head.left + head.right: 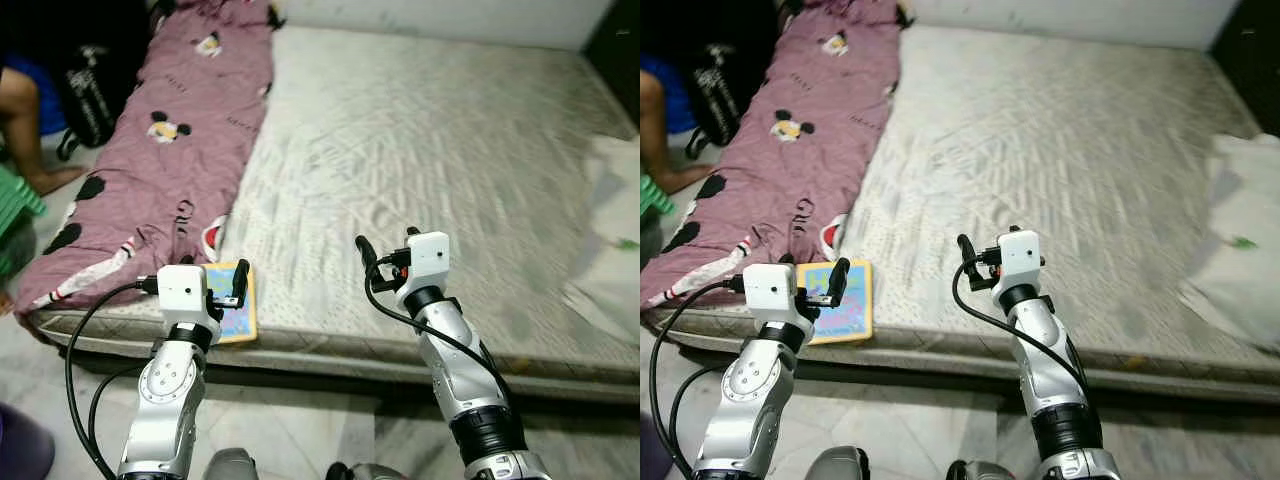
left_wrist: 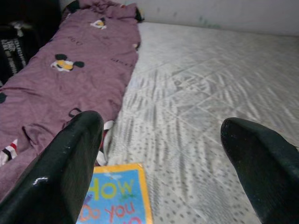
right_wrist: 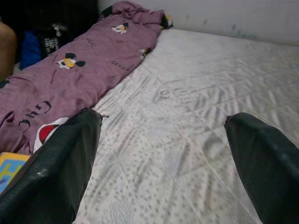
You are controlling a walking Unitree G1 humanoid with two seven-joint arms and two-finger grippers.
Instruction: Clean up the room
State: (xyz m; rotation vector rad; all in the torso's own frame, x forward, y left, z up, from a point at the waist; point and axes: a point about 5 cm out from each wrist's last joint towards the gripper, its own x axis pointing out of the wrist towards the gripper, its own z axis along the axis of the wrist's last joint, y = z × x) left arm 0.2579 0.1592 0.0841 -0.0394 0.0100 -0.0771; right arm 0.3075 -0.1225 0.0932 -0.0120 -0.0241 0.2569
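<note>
A colourful picture book (image 1: 240, 318) with a yellow border lies flat at the front edge of the mattress (image 1: 420, 150), just beside the end of a purple cartoon-print blanket (image 1: 170, 150). My left gripper (image 1: 213, 270) is open and hovers high above the book; in the left wrist view the book (image 2: 117, 196) sits below and between the spread fingers (image 2: 70, 163). My right gripper (image 1: 388, 245) is open too, held above the bare sheet near the mattress's front edge, with nothing between its fingers (image 3: 56, 168).
The purple blanket runs along the mattress's left side. A white pillow (image 1: 1240, 250) lies at the right edge. On the floor to the left are a seated person (image 1: 25, 110), a black backpack (image 1: 90, 90) and a green stool (image 1: 15, 205).
</note>
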